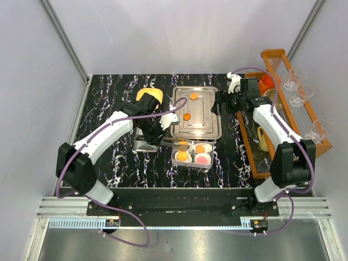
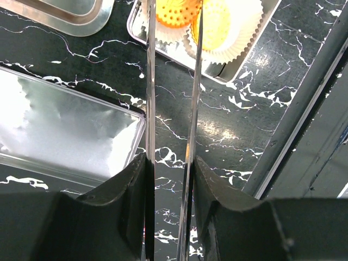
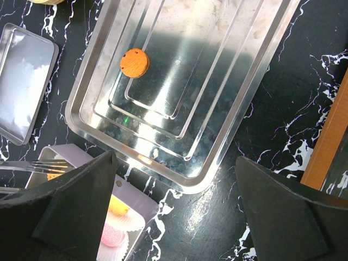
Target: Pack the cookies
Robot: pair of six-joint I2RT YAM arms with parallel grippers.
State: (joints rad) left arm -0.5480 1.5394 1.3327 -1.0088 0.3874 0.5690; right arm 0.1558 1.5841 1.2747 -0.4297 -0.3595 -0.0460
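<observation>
L claw [image 2: 169, 179] clamps long steel tongs [image 2: 150, 81], tips over white paper cups [image 2: 247, 22]; next round orange cookie [image 1: 187, 116] just beyond, on steel tray [image 1: 206, 117]. R claw [image 3: 174, 160] wide open, empty.

The overhead view is taken from high behind the arm bases, tilted down, so the whole worktop [image 1: 109, 92] is covered. The left wrist view is shot from above the marble, aimed along the tongs [image 2: 150, 109] toward the cup box [image 2: 217, 73]. The right wrist view is held about as high, pointed down at the steel tray [image 3: 217, 70] and one cookie [image 3: 135, 62]. The steel tray is shared with the overhead; the cup box is caught in all three.
</observation>
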